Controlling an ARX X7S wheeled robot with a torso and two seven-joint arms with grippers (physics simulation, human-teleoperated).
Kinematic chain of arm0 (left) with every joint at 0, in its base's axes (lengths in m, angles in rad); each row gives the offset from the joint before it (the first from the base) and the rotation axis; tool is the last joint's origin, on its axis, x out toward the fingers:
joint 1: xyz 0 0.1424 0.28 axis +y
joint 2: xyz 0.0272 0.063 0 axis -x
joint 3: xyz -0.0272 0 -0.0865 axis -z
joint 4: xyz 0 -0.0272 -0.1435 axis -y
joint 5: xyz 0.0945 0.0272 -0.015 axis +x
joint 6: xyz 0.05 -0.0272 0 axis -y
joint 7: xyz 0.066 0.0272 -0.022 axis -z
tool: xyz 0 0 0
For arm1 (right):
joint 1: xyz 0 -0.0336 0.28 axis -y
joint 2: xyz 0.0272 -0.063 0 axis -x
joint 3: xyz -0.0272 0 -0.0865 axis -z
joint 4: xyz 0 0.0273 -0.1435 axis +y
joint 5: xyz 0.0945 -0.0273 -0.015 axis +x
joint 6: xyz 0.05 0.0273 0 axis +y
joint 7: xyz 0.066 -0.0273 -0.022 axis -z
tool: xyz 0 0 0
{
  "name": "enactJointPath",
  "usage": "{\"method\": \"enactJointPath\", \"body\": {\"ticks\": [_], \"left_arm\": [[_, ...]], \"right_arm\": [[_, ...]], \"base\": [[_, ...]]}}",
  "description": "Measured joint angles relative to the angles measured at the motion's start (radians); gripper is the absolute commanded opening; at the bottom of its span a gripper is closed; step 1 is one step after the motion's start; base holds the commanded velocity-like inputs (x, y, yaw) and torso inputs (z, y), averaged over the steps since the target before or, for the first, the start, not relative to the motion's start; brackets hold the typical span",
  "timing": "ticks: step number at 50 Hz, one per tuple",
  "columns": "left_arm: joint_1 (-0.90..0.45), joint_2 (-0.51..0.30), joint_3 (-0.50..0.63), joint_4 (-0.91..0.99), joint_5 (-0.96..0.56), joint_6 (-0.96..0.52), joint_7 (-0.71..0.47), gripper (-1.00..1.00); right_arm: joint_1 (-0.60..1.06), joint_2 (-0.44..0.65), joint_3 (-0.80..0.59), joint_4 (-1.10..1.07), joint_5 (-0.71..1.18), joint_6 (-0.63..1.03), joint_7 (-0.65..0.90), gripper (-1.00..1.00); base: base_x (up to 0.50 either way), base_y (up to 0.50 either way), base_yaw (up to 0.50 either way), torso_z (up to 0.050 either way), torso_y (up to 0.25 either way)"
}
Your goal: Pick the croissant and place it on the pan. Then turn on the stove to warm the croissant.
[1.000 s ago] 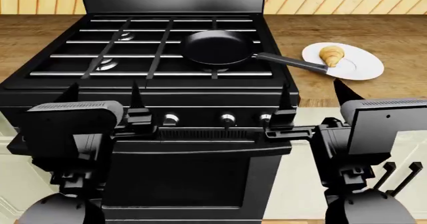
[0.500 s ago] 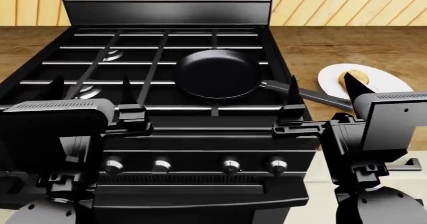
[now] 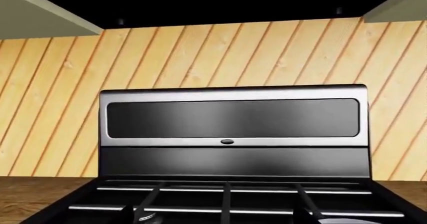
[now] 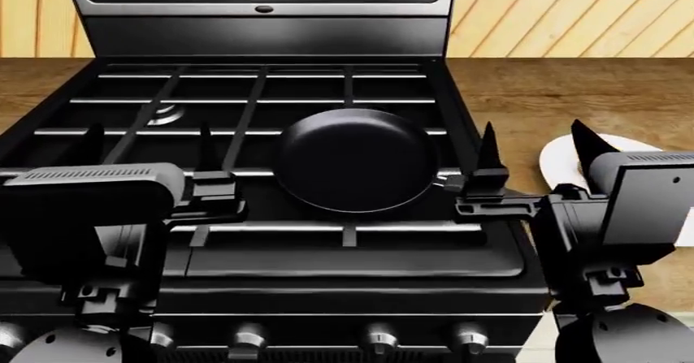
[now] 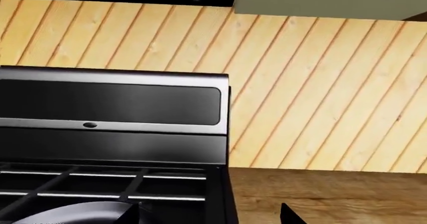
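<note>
While both tools gape | pan (image 4: 356, 160) between left tool (image 4: 146, 148), right tool (image 4: 531, 148)

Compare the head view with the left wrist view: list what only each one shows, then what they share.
Only the head view shows the pan sitting empty on the grates, the row of knobs along the stove's front, part of a white plate on the wooden counter, and both grippers, left gripper and right gripper, each open and empty. Only the left wrist view shows the slanted plank wall up to the cabinets. Both show the stove backguard and rear grates.
</note>
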Motion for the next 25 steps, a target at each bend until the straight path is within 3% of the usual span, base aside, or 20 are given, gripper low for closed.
{"method": "enactJointPath", "body": {"ticks": [13, 25], "left_arm": [[-0.012, -0.003, -0.008, 0.008, -0.030, -0.015, -0.012, 1.00], [-0.004, -0.007, -0.017, 0.003, -0.053, 0.001, -0.021, 1.00]], "right_arm": [[0.114, 0.148, 0.114, 0.056, 0.019, 0.196, -0.023, 1.00], [0.265, 0.369, 0.079, 0.176, 0.028, 0.306, -0.079, 1.00]], "base": [[0.00, 0.00, 0.00, 0.000, 0.000], [0.00, 0.00, 0.00, 0.000, 0.000]]}}
